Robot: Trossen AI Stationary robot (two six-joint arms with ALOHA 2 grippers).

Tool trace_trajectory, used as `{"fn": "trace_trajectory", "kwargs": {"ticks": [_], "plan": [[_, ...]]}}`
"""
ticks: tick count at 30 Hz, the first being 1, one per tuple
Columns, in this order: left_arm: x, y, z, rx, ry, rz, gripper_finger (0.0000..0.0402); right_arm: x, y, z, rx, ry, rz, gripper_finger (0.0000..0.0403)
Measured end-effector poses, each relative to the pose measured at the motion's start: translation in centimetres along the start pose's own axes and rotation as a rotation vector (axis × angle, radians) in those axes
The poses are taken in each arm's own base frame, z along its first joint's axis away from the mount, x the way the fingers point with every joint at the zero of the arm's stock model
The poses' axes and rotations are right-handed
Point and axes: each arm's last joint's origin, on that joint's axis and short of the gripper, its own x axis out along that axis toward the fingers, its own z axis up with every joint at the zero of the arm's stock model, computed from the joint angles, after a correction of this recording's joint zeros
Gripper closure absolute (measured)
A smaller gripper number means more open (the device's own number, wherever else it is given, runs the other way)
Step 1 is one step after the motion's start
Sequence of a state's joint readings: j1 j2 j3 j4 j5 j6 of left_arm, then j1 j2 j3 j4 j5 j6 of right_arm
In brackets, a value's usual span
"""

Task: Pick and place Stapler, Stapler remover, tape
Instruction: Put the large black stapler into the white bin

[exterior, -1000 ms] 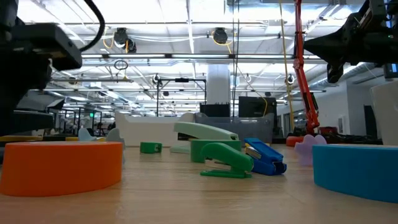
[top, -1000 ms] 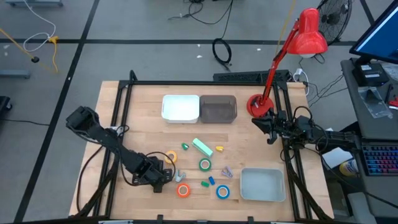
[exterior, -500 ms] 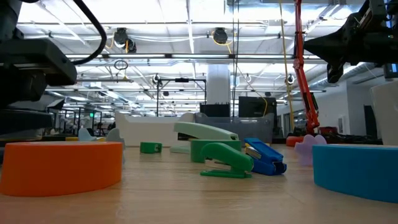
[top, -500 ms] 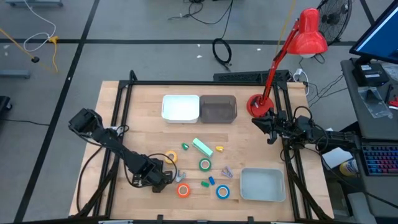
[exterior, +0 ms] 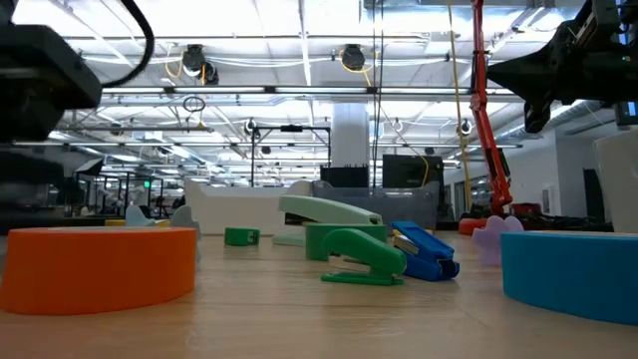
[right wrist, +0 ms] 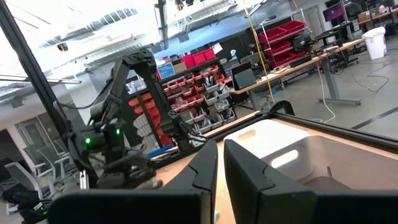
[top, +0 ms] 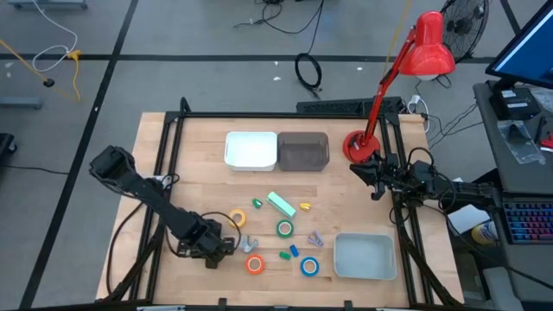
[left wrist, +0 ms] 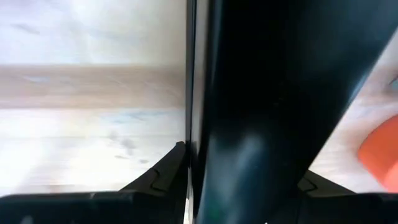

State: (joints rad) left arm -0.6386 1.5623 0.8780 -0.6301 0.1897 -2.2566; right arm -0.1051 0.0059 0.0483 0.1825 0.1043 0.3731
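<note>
The pale green stapler lies mid-table. Around it are the yellow tape, green tape, orange tape and blue tape, all flat on the wood. A small grey piece and a small purple piece lie there too; which of them is the stapler remover I cannot tell. My left gripper hovers left of the grey piece, above the table. A dark shape fills most of the left wrist view, with the orange tape at its edge. My right gripper waits shut by the lamp.
A white bin and a dark grey bin stand at the far side, and a pale grey bin at the near right. The red lamp's base sits beside my right gripper. Small green and blue lumps lie between the rolls.
My left gripper has drifted a little toward the table's left edge, away from the grey piece; in the low view it dipped and then rose again. No object on the table has moved.
</note>
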Motion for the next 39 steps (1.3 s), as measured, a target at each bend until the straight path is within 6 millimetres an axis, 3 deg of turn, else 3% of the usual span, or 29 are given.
{"fn": "trace_trajectory", "kwargs": {"ticks": [7, 13, 21, 29, 39], "plan": [[-4.8, 2.1, 1.0, -0.034, -0.083, -0.079, 0.0252, 0.0, 0.0, 0.0, 0.000, 0.000, 0.000, 0.0383], [-7.5, 2.4, 2.7, 0.012, -0.144, -0.173, 0.0252, 0.0, 0.0, 0.0, 0.000, 0.000, 0.000, 0.0383], [-9.4, 0.6, 6.1, 0.178, -0.275, -0.243, 0.0252, 0.0, 0.0, 0.0, -0.001, 0.000, -0.001, 0.0383], [-13.1, -1.9, 10.1, 0.439, -0.494, -0.249, 0.0252, 0.0, 0.0, 0.0, 0.000, 0.000, 0.000, 0.0383], [-17.0, -4.2, 14.6, 0.740, -0.683, -0.147, 0.0252, 0.0, 0.0, 0.0, 0.000, 0.000, -0.001, 0.0383]]}}
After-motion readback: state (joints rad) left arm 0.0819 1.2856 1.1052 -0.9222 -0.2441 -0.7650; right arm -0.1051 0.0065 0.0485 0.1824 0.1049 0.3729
